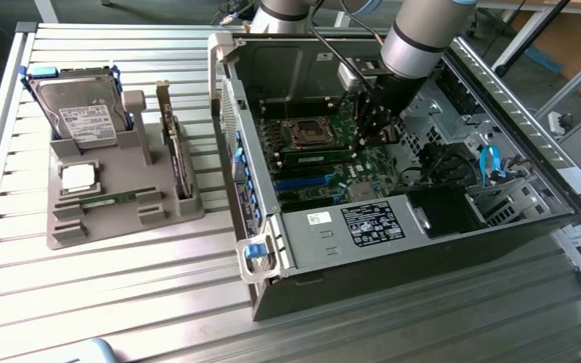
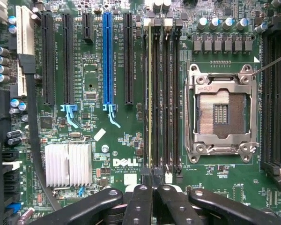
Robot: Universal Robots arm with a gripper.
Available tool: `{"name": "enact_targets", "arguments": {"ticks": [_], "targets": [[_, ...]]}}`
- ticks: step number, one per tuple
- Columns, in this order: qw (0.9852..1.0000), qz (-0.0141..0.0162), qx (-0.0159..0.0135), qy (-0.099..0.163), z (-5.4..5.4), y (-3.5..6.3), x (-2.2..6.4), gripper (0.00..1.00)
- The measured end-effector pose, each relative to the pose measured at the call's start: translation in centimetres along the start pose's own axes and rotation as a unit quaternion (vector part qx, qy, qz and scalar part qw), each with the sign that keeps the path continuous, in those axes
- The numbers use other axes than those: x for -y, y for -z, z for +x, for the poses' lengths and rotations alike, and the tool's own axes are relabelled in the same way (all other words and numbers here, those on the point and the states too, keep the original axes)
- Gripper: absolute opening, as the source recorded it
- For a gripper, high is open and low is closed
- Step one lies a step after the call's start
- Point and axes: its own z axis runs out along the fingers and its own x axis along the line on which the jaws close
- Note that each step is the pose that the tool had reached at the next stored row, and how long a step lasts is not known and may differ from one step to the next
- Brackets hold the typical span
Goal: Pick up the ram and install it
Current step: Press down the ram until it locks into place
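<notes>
Where the bench (image 1: 119,302) carried the grey holder (image 1: 69,234), at the exterior view's left, a hard drive (image 1: 84,106) stood upright at the back. A square processor chip (image 1: 76,178) lay below it, and a spare green stick (image 1: 109,199) lay flat in the front groove. An expansion card (image 1: 176,151) stood on edge at the holder's right side.

Further right, the computer case (image 1: 371,257) lay open on its side. The ram (image 1: 316,159) appeared to stand in one of the memory slots on the motherboard (image 2: 122,140). Seen edge-on from the wrist view, the ram (image 2: 150,93) ran the length of its slot. Whether both ends were latched could not be told.

The claw (image 1: 377,125) hung inside the case, above the board. In the wrist view the claw (image 2: 152,192) was closed tight, with nothing visible between its fingers (image 2: 140,206), just beyond one end of the memory slots.

Hazards, as judged from this position:

- Pressure applied at one end alone could tilt the ram and leave the far end unseated.
- A closed claw offers a narrow contact. A slight offset could land it on a neighbouring empty slot or on an end latch.
- The open processor socket (image 2: 221,115) lay just beside the slots. A sideways slip could bend its contacts.
- The blue cable (image 1: 489,162), at the exterior view's right, could snag the arm.
</notes>
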Motion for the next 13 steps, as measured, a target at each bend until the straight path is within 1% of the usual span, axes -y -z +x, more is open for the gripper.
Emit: {"name": "enact_targets", "arguments": {"ticks": [2,5,8,13], "targets": [[1.0,0.0,-0.0001,0.0,0.0,0.53,-0.02,0.11],[1.0,0.0,-0.0001,0.0,-0.01,0.83,-0.02,0.11],[1.0,0.0,-0.0003,0.0,-0.01,0.85,-0.06,0.11],[1.0,0.0,-0.0005,0.001,0.0,0.84,-0.72,0.11]]}}
